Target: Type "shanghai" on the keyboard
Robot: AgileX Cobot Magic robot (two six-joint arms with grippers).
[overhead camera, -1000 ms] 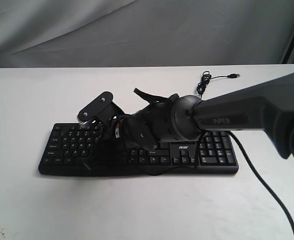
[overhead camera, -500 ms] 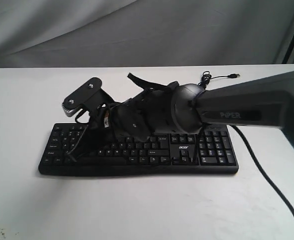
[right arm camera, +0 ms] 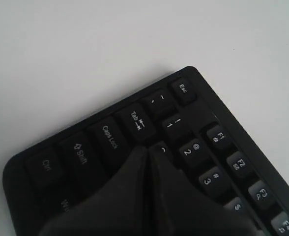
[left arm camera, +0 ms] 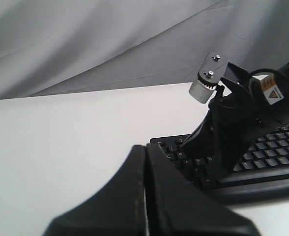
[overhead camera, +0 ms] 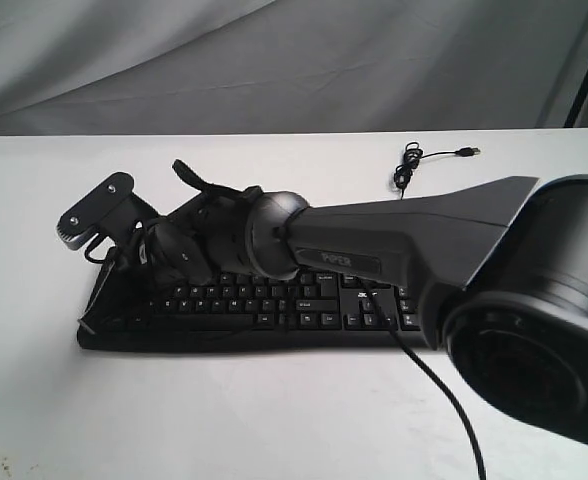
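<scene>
The black keyboard [overhead camera: 309, 300] lies across the middle of the white table. My right arm reaches over it to its left end. The right gripper [overhead camera: 96, 302] is shut and points down at the keys there. In the right wrist view its closed tip [right arm camera: 149, 150] sits just below the Tab key [right arm camera: 137, 120], between Caps Lock and the 1 and 2 keys. The left wrist view shows the same gripper [left arm camera: 186, 146] coming down on the keyboard's [left arm camera: 267, 167] corner keys. My left gripper [left arm camera: 145, 147] is shut on nothing and sits off the keyboard's left end, hidden in the exterior view.
The keyboard's thin USB cable [overhead camera: 409, 165] lies coiled behind it at the right. The right arm's own black cable [overhead camera: 424, 370] trails over the front of the table [overhead camera: 224, 420]. A grey cloth backdrop [overhead camera: 274, 60] hangs behind.
My right arm has swung left along the keyboard, from over its middle to its left end, and the gripper has stayed shut.
</scene>
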